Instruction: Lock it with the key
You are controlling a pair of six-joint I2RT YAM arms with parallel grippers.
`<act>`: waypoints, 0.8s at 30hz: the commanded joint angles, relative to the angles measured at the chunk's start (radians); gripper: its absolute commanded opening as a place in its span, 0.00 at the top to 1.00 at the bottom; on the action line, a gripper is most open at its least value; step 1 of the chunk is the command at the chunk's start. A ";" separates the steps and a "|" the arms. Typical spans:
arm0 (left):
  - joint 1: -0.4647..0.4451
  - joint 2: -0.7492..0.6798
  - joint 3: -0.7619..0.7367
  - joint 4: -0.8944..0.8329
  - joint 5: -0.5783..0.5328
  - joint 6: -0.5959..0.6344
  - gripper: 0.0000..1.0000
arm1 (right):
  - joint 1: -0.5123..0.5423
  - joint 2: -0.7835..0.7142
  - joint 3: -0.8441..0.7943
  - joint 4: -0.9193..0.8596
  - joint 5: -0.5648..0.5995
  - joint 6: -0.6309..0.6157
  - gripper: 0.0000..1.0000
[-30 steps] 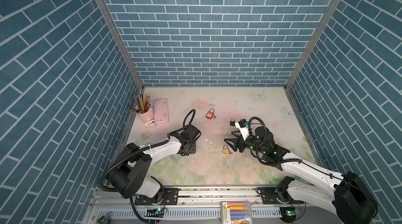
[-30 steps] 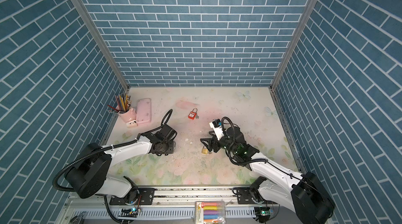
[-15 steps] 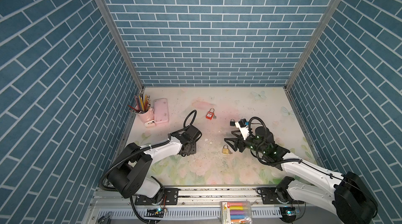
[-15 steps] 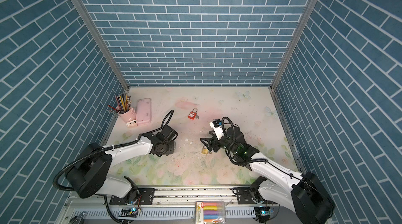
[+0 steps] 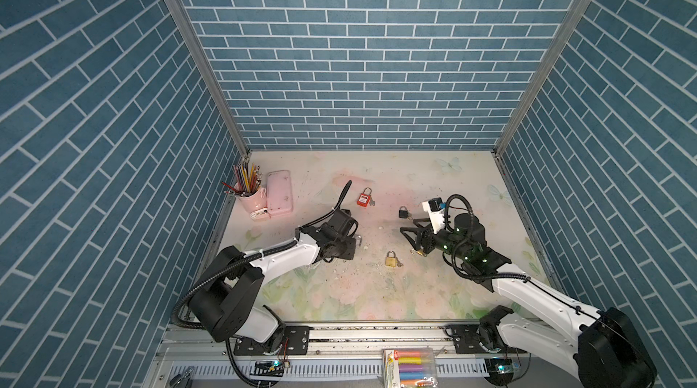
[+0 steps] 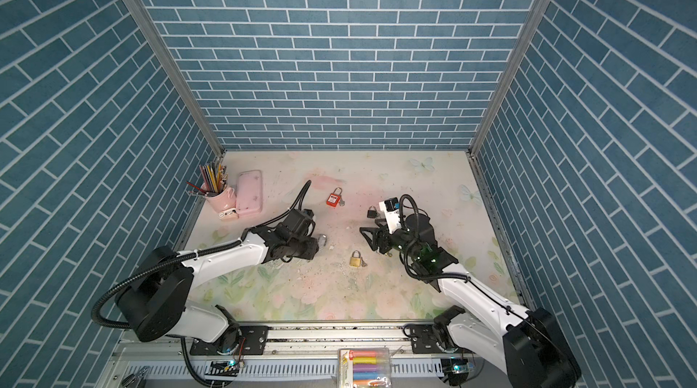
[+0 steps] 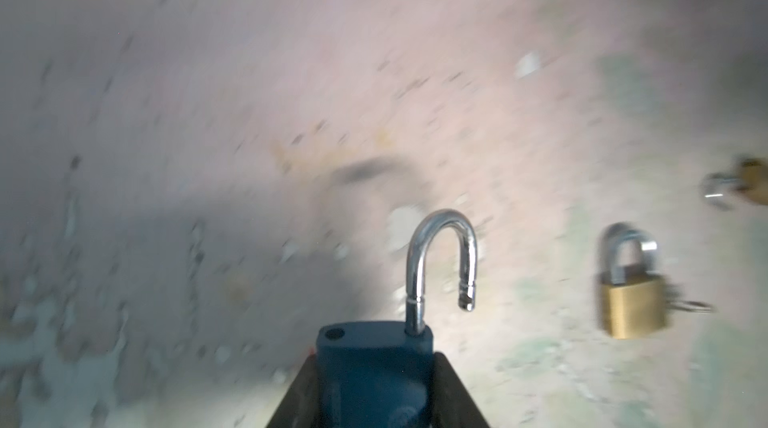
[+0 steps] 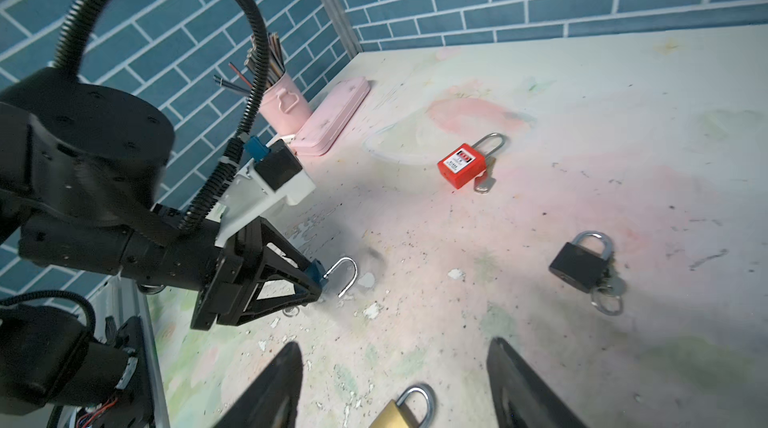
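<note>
My left gripper is shut on the body of a blue padlock. Its silver shackle stands open and sticks out past the fingertips. In both top views this gripper is low over the table, left of centre. A key ring shows under it in the right wrist view; the key itself is hidden. My right gripper is open and holds nothing, a hand's width right of centre. A brass padlock with keys lies flat just in front of its fingers.
A red padlock and a black padlock lie further back, each with keys. A small brass piece lies under the right gripper. A pink cup of pencils and a pink case stand at the back left wall.
The left gripper's jaws have closed in on the blue padlock and its wrist has tipped up slightly. The right arm has moved a little to the right and away from me.
</note>
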State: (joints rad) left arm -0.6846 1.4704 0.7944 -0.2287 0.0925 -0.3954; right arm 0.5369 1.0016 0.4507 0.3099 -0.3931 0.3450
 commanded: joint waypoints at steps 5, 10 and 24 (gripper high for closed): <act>-0.002 -0.019 0.072 0.320 0.248 0.498 1.00 | -0.095 -0.113 0.078 -0.129 -0.132 0.024 0.29; -0.005 -0.071 -0.036 0.587 0.381 0.689 1.00 | -0.098 -0.128 0.105 -0.207 -0.210 0.013 0.30; -0.006 -0.073 -0.013 0.510 0.590 0.894 1.00 | -0.003 -0.036 0.148 -0.330 -0.322 -0.016 0.33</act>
State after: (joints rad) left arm -0.6876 1.3880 0.7368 0.2878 0.5972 0.4423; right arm 0.5011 0.9482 0.5503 0.0154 -0.6876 0.3603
